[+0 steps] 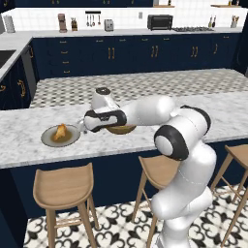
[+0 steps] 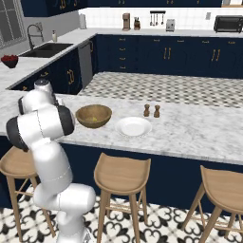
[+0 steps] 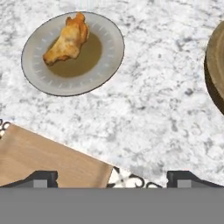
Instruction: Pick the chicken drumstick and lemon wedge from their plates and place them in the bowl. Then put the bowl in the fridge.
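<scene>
Jaws: wide open, with nothing between them. In the hand view the two dark finger tips stand far apart at the bottom.
Gripper: the gripper hangs over the front edge of the marble counter and looks down at it.
Arm: in the left base view the white arm bends at its dark elbow and reaches low and flat to the left, with the hand just over the counter top. It sits between the grey plate and the bowl.
Chicken drumstick: the chicken drumstick lies on the grey plate, up and to the left of the gripper and apart from it. Its long side runs slanted. The thin end points up toward the plate's far rim and the fat end points down-left.
Bowl: the brown wooden bowl stands upright on the counter. Something small and yellow-green lies inside it, the lemon wedge.
White plate: the white plate sits just beside the bowl.
Shakers: two small brown shakers stand behind the white plate.
Stool: a wooden stool shows under the counter edge, below the gripper.
</scene>
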